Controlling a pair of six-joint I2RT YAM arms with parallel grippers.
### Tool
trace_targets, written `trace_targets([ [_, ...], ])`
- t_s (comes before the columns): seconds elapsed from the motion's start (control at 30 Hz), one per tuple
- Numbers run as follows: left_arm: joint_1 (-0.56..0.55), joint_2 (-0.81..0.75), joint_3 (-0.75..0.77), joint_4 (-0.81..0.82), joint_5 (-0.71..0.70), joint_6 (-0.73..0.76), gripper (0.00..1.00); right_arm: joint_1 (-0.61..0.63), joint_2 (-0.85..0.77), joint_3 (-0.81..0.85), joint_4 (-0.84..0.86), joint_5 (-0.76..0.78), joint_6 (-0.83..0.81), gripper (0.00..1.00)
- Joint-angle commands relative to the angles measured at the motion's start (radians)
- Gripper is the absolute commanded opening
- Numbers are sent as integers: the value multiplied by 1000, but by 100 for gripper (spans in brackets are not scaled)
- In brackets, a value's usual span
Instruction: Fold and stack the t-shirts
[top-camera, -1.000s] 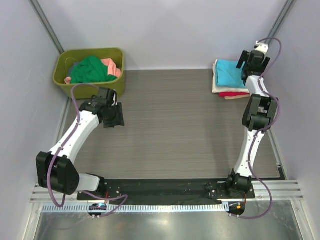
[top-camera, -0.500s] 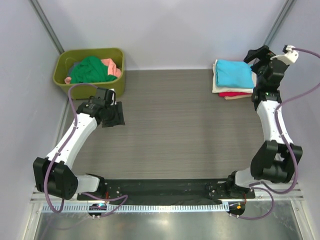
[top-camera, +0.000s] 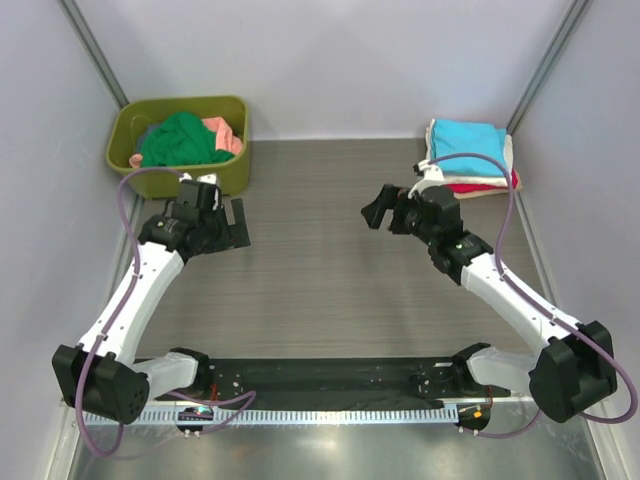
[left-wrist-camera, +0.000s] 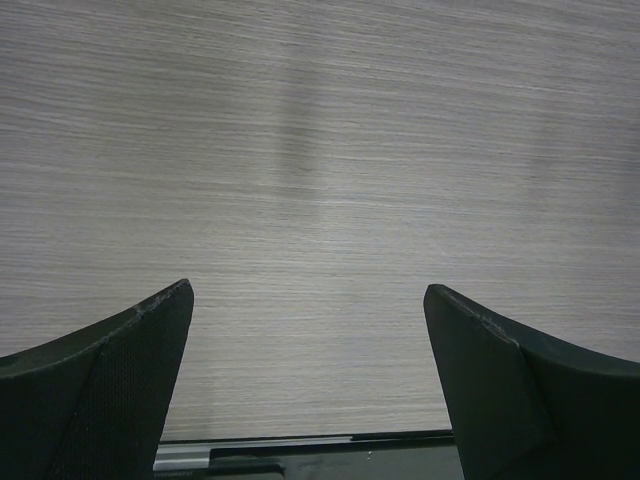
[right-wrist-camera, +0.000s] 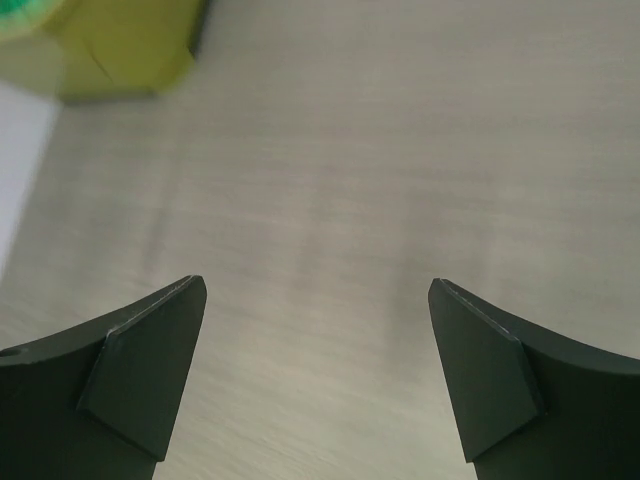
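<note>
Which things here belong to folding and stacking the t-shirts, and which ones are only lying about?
For the job: bright turquoise folded cloth t-shirt topping the stack; red cloth t-shirt lower in it; crumpled dark green t-shirt and salmon-pink t-shirt, both unfolded.
Just there: olive-green plastic tub; grey wood-grain table.

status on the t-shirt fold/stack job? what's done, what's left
Done: a folded stack at the far right of the table, with the turquoise t-shirt on top and the cream-white t-shirt and red t-shirt under it.
In hand: nothing. The left gripper and right gripper are open and empty over bare tabletop.
Left: the dark green t-shirt and salmon-pink t-shirt lie bunched in the olive-green tub, not yet folded.
</note>
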Motion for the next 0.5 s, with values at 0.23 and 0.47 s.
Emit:
trace_targets([
  [0.23, -2, -46, 3, 54, -13, -25, 96, 14, -40, -235, -14, -36, -1, 100],
  [0.47, -3, -101, -18, 1, 3, -20, 96, 16, 74, -260, 94, -132, 62, 100],
])
